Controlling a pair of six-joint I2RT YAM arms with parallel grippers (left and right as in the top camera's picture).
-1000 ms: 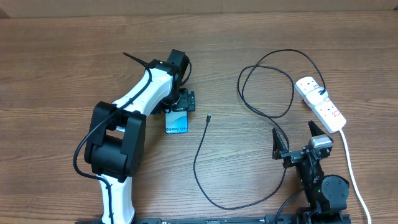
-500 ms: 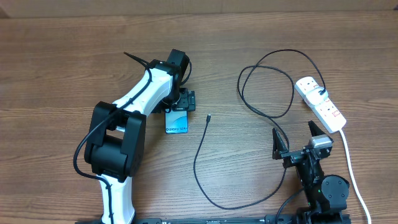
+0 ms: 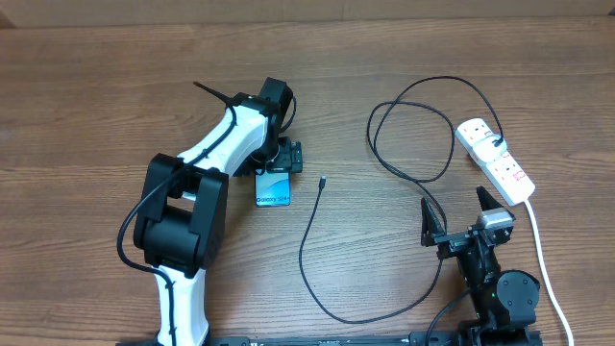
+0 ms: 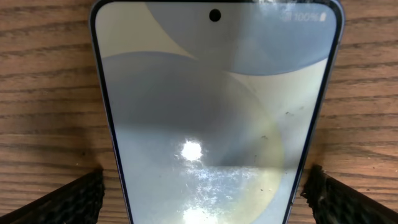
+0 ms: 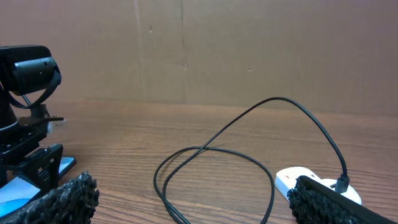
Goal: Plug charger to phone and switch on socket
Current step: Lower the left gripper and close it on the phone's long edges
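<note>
The phone [image 3: 273, 188] lies flat on the table with its blue screen lit. It fills the left wrist view [image 4: 211, 112]. My left gripper [image 3: 279, 161] is open over the phone's far end, with one finger on each side of it [image 4: 208, 202], not touching its edges. The charger's black cable [image 3: 306, 250] loops across the table. Its small connector tip [image 3: 321, 181] lies just right of the phone, and its plug [image 3: 497, 142] sits in the socket [image 3: 495, 160]. My right gripper [image 3: 455, 207] is open and empty at the front right, facing the cable loop [image 5: 211, 149].
The socket's thick white cord [image 3: 543, 250] runs down the right side past my right arm. In the right wrist view, the socket [image 5: 292, 179] is just beyond the right finger, and the left gripper and phone [image 5: 18, 190] are at far left.
The left arm's elbow has shifted very slightly. The phone, cable, socket and right arm have not moved.
</note>
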